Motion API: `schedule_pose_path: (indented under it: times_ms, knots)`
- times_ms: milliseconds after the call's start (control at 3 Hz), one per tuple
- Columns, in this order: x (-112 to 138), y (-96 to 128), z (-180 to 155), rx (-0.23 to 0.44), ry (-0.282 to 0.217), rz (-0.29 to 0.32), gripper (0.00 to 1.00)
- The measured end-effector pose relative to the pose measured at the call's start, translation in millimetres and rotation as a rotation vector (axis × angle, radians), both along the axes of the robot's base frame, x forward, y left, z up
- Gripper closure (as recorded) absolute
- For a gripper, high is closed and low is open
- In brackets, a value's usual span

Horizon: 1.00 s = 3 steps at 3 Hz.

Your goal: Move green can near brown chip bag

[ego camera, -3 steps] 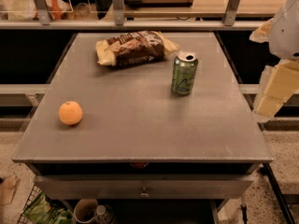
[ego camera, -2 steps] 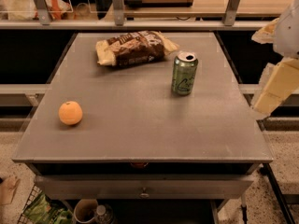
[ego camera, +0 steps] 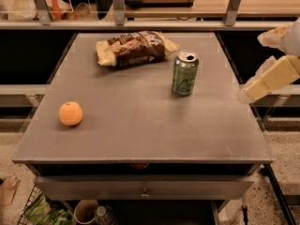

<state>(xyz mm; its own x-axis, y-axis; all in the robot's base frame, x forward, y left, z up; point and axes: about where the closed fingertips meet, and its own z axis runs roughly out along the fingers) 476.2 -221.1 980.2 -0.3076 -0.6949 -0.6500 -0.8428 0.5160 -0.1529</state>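
The green can (ego camera: 185, 74) stands upright on the far right part of the grey table (ego camera: 140, 135), near the brown chip bag (ego camera: 135, 48) but apart from it. In my judgement the risk is that a sideways contact tips this tall, light can, or that it gets pushed into the bag. The gripper (ego camera: 268, 78) hangs beyond the table's right edge, apart from the can; it holds and touches nothing, and it is fully open.

one green can (ego camera: 185, 74), one brown chip bag (ego camera: 135, 48), one orange (ego camera: 71, 113), one claw (ego camera: 268, 80) at far right
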Motion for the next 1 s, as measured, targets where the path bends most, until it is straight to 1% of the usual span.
schedule_pose_path:
  times_ms: [333,667,1000]
  knots:
    - [21.6,12.3,-0.3,0.101,-0.039,0.001,0.00]
    - [40.4,31.2,-8.2,0.144,-0.052,0.017,0.00]
    - [55.6,48.9,-21.1,0.144,-0.058,0.021,0.00]
